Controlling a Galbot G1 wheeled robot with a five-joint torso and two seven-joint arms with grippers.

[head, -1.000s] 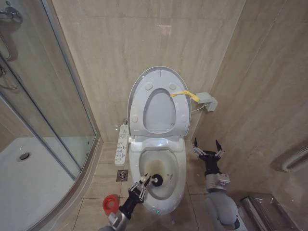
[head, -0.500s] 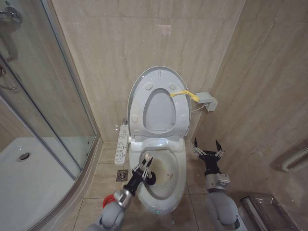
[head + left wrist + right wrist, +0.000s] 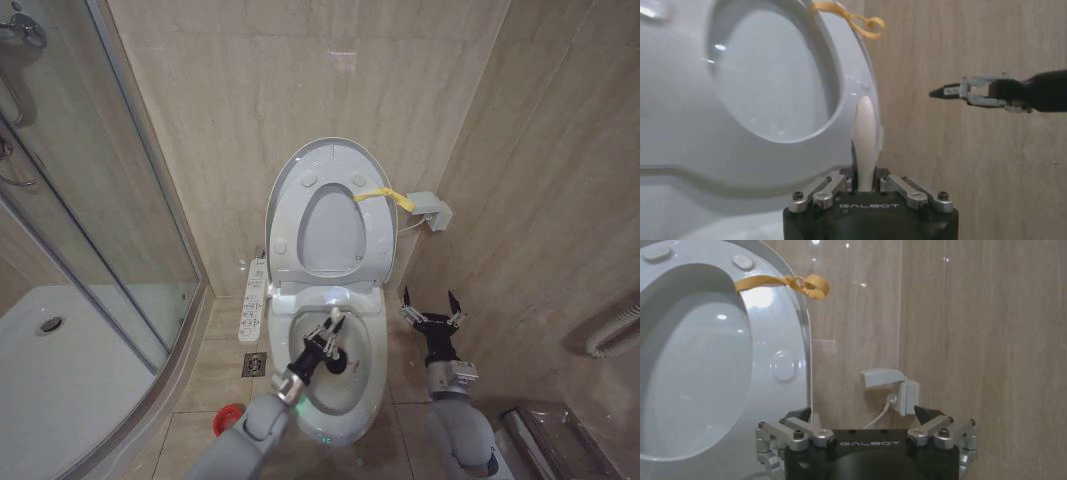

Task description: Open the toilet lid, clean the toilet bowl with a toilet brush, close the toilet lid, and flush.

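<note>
1. The toilet lid (image 3: 328, 165), upper centre of the head view, stands raised against the wall, leaving the toilet bowl (image 3: 372, 345) open for scrubbing.
2. Lower centre, the left gripper (image 3: 327, 336) has its fingers clamped on the toilet brush (image 3: 338, 355), whose white handle points up while the black head sits inside the bowl.
3. Lower right, the right gripper (image 3: 433, 309) waits beside the bowl with fingers spread apart, holding nothing.

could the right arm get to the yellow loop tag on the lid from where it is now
Probably yes: the right gripper is open and holds nothing, beside the toilet bowl, and nothing lies between it and the yellow loop tag on the raised toilet lid.
</note>
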